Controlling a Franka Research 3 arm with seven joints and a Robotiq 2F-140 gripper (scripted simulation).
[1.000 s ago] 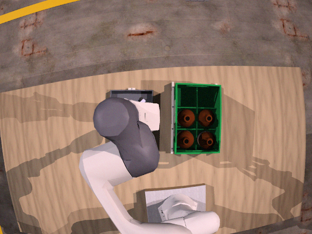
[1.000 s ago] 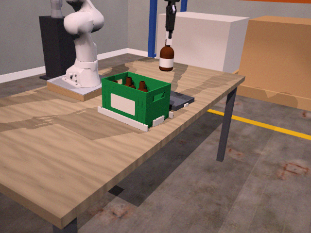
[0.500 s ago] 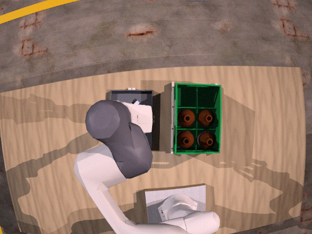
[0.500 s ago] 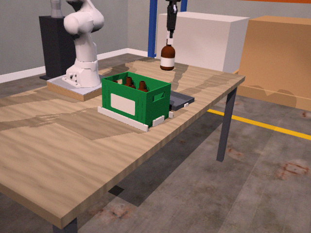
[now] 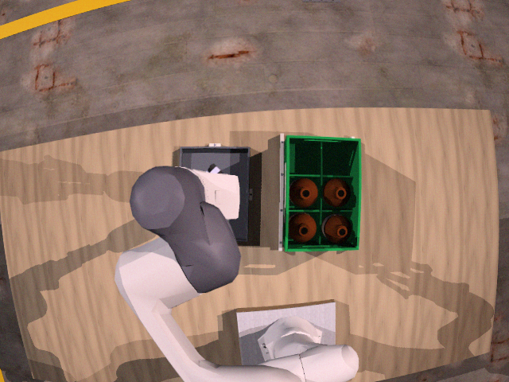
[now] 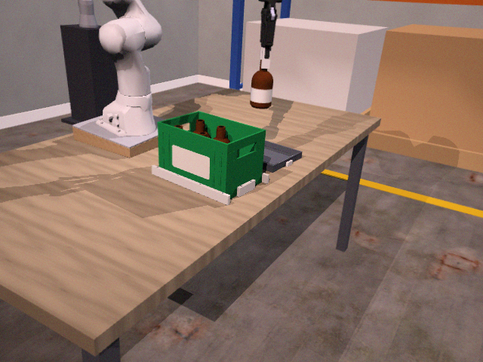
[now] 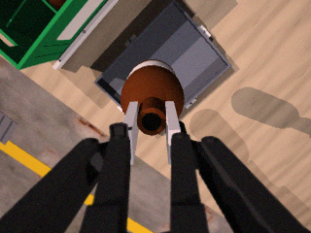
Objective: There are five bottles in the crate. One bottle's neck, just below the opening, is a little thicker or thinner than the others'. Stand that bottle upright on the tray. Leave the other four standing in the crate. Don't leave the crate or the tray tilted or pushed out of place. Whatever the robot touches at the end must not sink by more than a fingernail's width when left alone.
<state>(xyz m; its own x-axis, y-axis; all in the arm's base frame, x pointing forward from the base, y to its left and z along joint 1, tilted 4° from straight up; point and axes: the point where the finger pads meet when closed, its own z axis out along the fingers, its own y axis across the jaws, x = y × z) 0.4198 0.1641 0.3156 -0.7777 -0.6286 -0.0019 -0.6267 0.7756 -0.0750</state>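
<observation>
My gripper is shut on the neck of a brown bottle with a white label. The bottle hangs upright, high above the table. In the wrist view it hangs over the near part of the dark grey tray. The tray lies flat on the table beside the green crate. In the overhead view the arm covers much of the tray and hides the held bottle. The crate holds several brown bottles upright in its four front cells. Its two back cells are empty.
White stop strips edge the crate. The robot base stands on a plinth behind the crate. The table edge runs close past the tray. A white box and a tan box stand beyond the table.
</observation>
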